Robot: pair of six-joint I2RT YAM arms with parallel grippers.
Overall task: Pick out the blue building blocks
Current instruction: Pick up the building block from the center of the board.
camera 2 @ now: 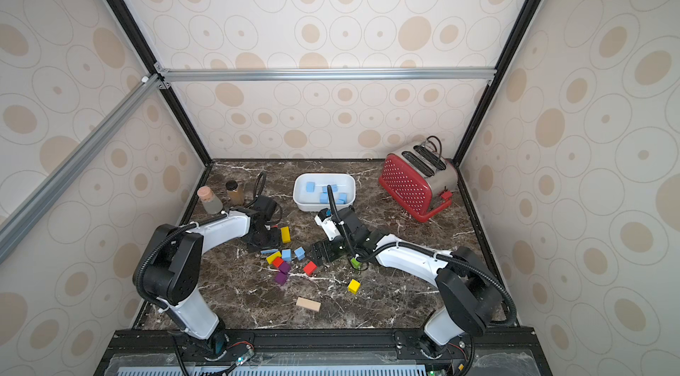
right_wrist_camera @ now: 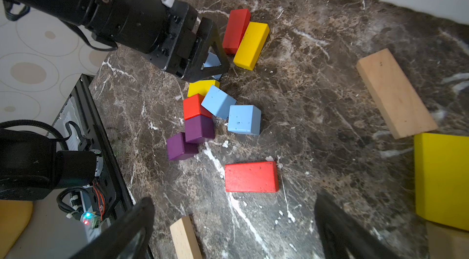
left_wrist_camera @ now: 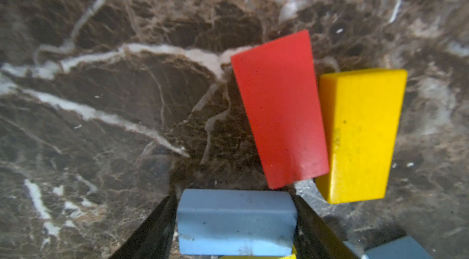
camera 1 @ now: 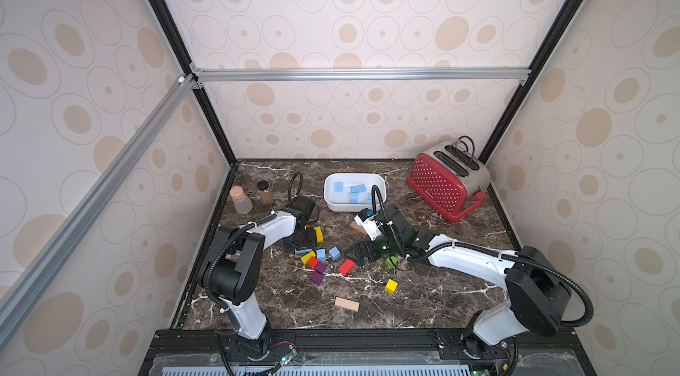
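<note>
1. Bracketing a blue bar (left_wrist_camera: 236, 222), the left gripper (camera 1: 302, 246) has one finger close against each end. Whether it is clamped cannot be told.
2. The bar lies low on the marble (camera 1: 294, 304), and a yellow block (right_wrist_camera: 203, 86) shows at its near edge.
3. A red bar (left_wrist_camera: 279, 108) and a yellow bar (left_wrist_camera: 360, 136) lie touching side by side just beyond the blue bar. The red bar's end nearly meets it.
4. A blue cube (right_wrist_camera: 218, 104) touches a red cube (right_wrist_camera: 194, 106), and a second blue cube (right_wrist_camera: 244, 119) sits just beside. Two purple cubes (right_wrist_camera: 199, 128) adjoin the red cube.
5. The right gripper (camera 1: 358, 253) has its jaws wide apart and empty. It is near a red block (camera 1: 346, 267) and a green block (camera 1: 391, 262).
6. The tub (camera 1: 346, 207), at the rear, holds more blue blocks (camera 1: 357, 188). The right wrist stands just before its near wall.
7. The toaster (camera 1: 447, 182) fills the right rear corner, and two jars (camera 1: 241, 199) stand by the left wall.
8. Toward the front rail (camera 1: 349, 337), open marble carries only a tan bar (camera 1: 346, 303) and a yellow cube (camera 1: 391, 285).
</note>
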